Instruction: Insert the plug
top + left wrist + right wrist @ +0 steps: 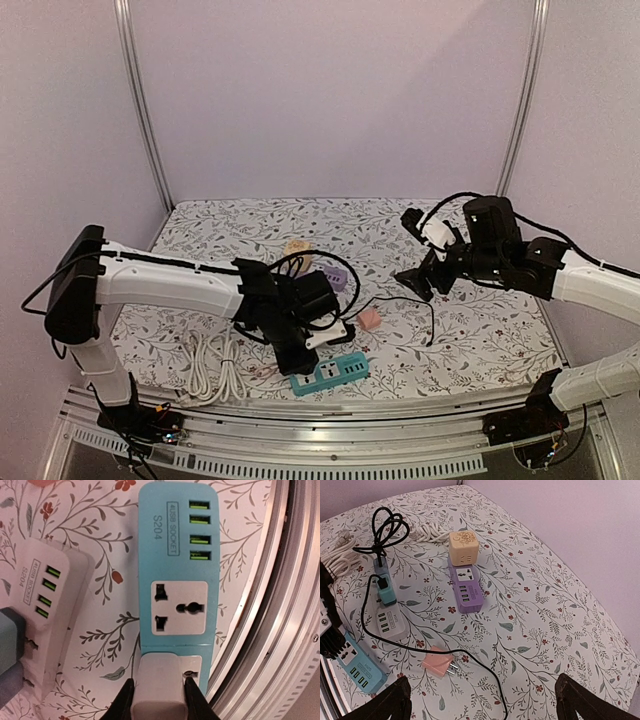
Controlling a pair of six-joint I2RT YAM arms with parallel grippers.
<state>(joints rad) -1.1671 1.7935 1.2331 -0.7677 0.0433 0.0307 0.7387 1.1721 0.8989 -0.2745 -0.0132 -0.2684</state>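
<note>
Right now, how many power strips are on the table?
3. Teal strip at the near edge; white strip right beside it; purple strip farther back, by the yellow cube socket. The left arm may hide more.

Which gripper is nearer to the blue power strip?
Left. The left gripper holds a white plug at the blue power strip; the right gripper hangs open, far to the right.
</note>
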